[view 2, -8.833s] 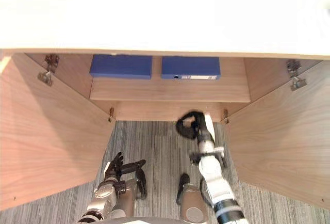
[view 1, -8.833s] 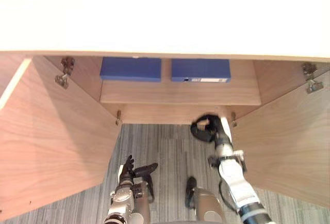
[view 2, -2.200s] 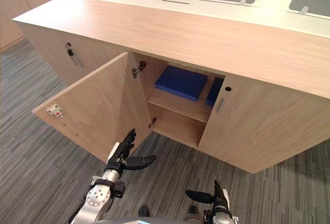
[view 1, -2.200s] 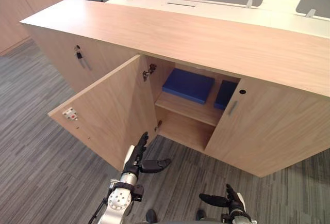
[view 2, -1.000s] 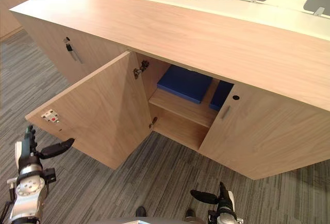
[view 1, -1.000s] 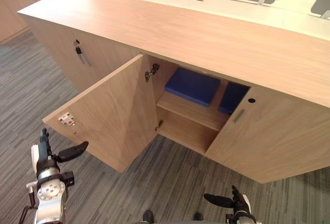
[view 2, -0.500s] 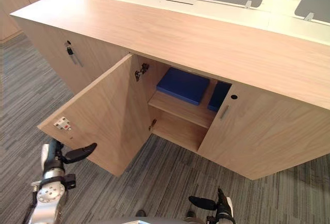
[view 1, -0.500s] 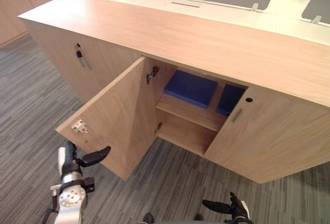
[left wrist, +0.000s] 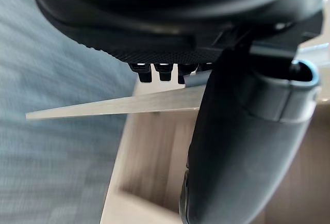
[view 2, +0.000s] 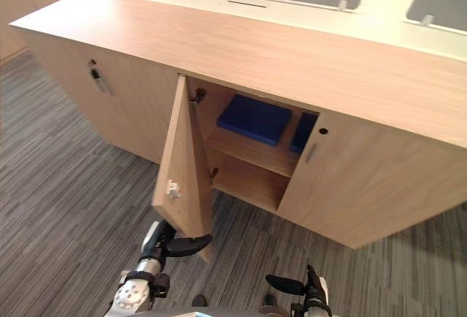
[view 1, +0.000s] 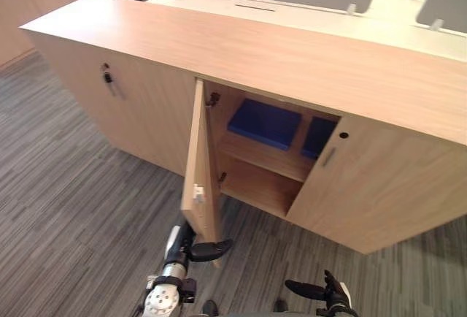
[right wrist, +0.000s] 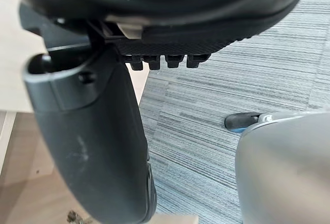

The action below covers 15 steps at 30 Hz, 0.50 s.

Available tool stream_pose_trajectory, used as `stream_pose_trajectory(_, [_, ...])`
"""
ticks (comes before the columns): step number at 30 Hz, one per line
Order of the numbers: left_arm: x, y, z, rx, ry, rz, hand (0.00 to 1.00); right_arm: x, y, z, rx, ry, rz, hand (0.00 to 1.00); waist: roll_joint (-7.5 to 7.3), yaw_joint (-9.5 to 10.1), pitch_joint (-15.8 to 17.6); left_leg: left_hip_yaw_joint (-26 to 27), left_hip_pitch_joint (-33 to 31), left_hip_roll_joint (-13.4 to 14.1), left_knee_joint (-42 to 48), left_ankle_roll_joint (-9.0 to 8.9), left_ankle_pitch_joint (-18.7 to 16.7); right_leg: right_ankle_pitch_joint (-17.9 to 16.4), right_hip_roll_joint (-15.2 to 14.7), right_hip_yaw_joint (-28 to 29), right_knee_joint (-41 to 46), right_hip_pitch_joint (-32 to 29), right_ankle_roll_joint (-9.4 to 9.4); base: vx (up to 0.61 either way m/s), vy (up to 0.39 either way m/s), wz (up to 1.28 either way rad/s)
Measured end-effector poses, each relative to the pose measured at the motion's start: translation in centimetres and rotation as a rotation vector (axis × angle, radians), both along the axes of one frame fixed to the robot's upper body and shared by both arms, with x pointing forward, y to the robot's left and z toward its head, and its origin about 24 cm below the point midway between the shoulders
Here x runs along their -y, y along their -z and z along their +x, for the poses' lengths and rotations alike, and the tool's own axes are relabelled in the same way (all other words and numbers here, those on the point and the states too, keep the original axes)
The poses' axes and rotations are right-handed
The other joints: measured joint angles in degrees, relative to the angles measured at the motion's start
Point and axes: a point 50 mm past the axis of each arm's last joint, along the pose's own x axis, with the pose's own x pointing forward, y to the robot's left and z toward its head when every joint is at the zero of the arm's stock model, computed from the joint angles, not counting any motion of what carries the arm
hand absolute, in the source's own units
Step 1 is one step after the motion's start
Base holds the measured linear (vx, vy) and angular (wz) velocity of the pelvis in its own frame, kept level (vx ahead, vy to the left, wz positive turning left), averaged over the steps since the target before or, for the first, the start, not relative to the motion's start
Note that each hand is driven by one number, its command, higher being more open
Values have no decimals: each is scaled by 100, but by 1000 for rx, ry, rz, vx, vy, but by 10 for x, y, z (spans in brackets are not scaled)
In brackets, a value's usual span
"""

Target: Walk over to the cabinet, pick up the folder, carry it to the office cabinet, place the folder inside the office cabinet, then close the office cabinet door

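Your left hand [view 1: 188, 250] is at the lower corner of the light wooden left door [view 1: 203, 163], fingers straight and thumb spread wide, with the door's edge between them. The door stands half open. Past it, 2 things lie side by side on the upper shelf [view 1: 263, 158] of the long wooden office cabinet [view 1: 255, 47]: a flat blue folder [view 1: 264, 123] and a second blue folder [view 1: 319, 136]. The right door [view 1: 379, 185] is shut. Your right hand [view 1: 325, 289] hangs over the grey striped carpet [view 1: 66, 185], fingers straight, holding nothing.

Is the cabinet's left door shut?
No, half open: left door stands out from the cabinet, blue folders visible inside, left hand at its edge.
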Motion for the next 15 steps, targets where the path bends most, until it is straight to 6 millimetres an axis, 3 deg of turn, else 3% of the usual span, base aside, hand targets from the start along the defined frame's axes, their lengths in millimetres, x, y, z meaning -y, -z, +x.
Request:
stream_pose_trajectory(3, [10,-7,23,45,74,13,100,-1,-2,6,16,-11,-3,100,12,-201,2,413,-14,7,2,-16,-66,134,49,423,-21,-235,6,-9,25,-69])
stream_pose_trajectory(4, [10,-9,29,59,82,20,100,-1,-2,7,20,-14,-4,100,20,-262,6,482,-15,5,2,-14,-80,155,56,502,-24,-280,7,-10,27,-71])
stream_pose_trajectory(6, [3,-23,62,130,109,78,100,1,-5,11,35,-21,-17,100,100,-543,54,793,-12,-11,3,-6,-145,255,80,823,-55,-439,18,-12,18,-69])
stream_pose_trajectory(7, [2,-25,66,137,111,87,100,2,-5,11,35,-20,-19,100,115,-570,64,820,-13,-15,3,-5,-151,265,81,858,-62,-456,18,-15,15,-62])
stream_pose_trajectory(9, [-18,-39,97,180,99,175,100,8,-5,9,28,-21,-37,100,265,-780,154,1033,-27,-21,3,-5,-204,382,86,1080,-153,-562,22,-13,3,-53])
stream_pose_trajectory(12, [-51,-65,138,237,57,344,100,16,-4,2,1,-17,-55,100,431,-927,257,1094,-134,-40,2,-12,-227,478,92,1215,-201,-718,23,-9,-27,-33])
stream_pose_trajectory(15, [-83,-93,168,259,-1,476,100,18,-6,6,26,1,-50,100,511,-1077,359,1103,-244,-37,3,-10,-224,537,104,1221,-219,-839,9,-24,-58,-8])
